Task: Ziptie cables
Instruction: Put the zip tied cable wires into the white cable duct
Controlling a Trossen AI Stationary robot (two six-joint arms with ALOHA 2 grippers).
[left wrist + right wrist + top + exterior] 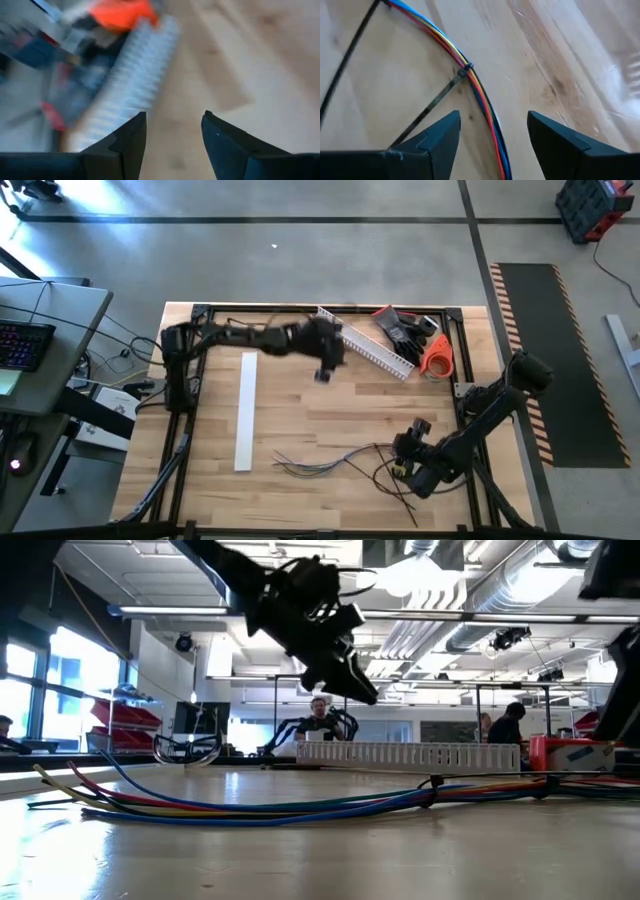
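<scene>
Your cables (330, 458) lie on the near part of the table (300, 405), stretched mostly across it from left to right, with the loose ends fanned out toward the left. The right gripper (407, 463) is at their right end, low over the wood, and its jaws stand apart with nothing between them. In the right wrist view the bundle (470, 85) runs just ahead of the fingers (440, 140), and a ziptie (465, 68) is already cinched around it, its dark tail pointing back toward the gripper.

The left gripper (325, 360) is raised over the far middle of the table, near the white slotted channel (365, 345), well apart from the cables. It is also open and empty.

So the right arm is clearly the nearer one. I judge that for the next tie you must move along the bundle's long axis, toward the left.
</scene>
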